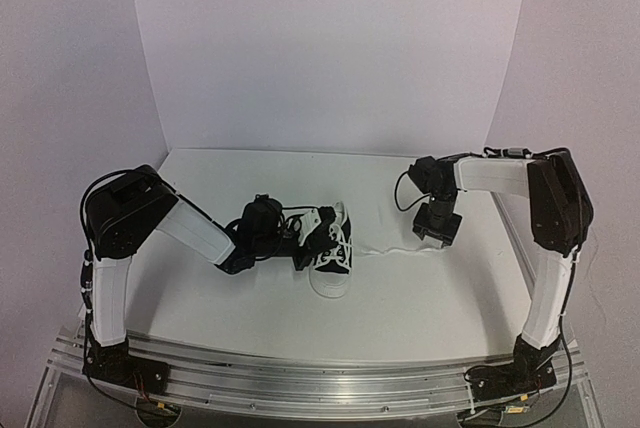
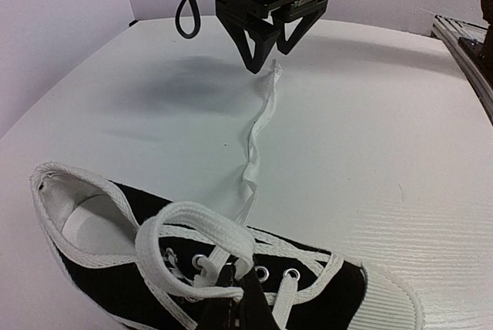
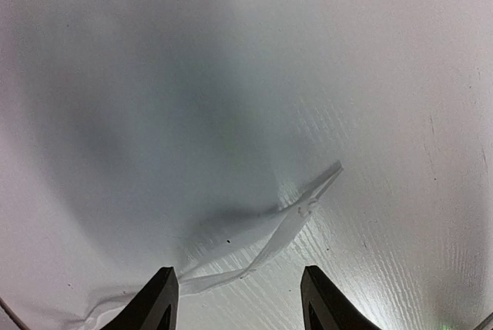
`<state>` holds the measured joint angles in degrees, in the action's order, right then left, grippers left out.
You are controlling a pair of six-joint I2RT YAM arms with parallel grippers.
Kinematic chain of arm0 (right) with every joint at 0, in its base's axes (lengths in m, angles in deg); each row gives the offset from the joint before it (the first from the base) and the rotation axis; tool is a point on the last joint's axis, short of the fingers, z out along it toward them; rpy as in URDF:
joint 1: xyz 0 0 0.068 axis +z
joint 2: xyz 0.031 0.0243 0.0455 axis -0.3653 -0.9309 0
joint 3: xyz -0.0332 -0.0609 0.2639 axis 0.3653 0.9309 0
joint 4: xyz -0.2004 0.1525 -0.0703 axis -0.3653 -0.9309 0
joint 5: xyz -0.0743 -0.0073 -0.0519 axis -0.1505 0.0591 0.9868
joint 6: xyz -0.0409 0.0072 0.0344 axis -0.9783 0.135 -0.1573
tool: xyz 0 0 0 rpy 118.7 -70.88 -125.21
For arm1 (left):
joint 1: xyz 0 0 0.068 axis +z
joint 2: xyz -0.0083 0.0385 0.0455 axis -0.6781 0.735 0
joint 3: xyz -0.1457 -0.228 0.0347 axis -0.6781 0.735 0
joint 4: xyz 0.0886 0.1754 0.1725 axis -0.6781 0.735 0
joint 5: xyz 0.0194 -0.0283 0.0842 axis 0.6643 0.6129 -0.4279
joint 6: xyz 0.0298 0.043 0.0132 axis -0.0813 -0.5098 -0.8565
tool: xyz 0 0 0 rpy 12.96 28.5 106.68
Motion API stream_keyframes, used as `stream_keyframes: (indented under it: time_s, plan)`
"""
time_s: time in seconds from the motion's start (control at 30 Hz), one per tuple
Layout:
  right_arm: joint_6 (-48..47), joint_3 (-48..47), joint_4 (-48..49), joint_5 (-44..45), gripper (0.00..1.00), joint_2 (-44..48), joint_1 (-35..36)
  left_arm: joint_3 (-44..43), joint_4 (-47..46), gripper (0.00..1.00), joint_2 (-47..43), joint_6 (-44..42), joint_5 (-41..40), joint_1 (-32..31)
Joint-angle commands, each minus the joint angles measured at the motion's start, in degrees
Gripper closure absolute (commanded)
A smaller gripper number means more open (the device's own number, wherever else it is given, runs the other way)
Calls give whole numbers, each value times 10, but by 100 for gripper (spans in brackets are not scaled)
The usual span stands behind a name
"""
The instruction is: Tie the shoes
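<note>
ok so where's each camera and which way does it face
Top external: above and behind the bases, looking down on the table; left arm and right arm show.
Left wrist: low over the sneaker, facing the right gripper; its shut fingertips at bottom.
Right wrist: pointing down at the table; its open fingers frame the lace end.
Shared: both wrist views show that lace end.

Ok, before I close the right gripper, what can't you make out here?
- Left wrist view: what the shut left gripper pinches; bottom edge cuts its fingers off among the sneaker lacing.
- Top view: knot state; too small, left gripper overlaps the sneaker.
- Right wrist view: lace leaves the bottom edge; open right gripper height above it unclear.
</note>
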<state>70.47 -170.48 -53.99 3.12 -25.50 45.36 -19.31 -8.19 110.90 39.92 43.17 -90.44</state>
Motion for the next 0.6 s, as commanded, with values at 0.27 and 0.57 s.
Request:
stream_keyframes:
  time_s: [0.27, 0.57]
  plan:
    - [39, 26, 36, -9, 60, -42, -10, -11, -8, 100, -5, -8, 5, -3]
    - [-51, -97, 36, -22, 100, -47, -4, -10, -6, 100, -11, -14, 6, -4]
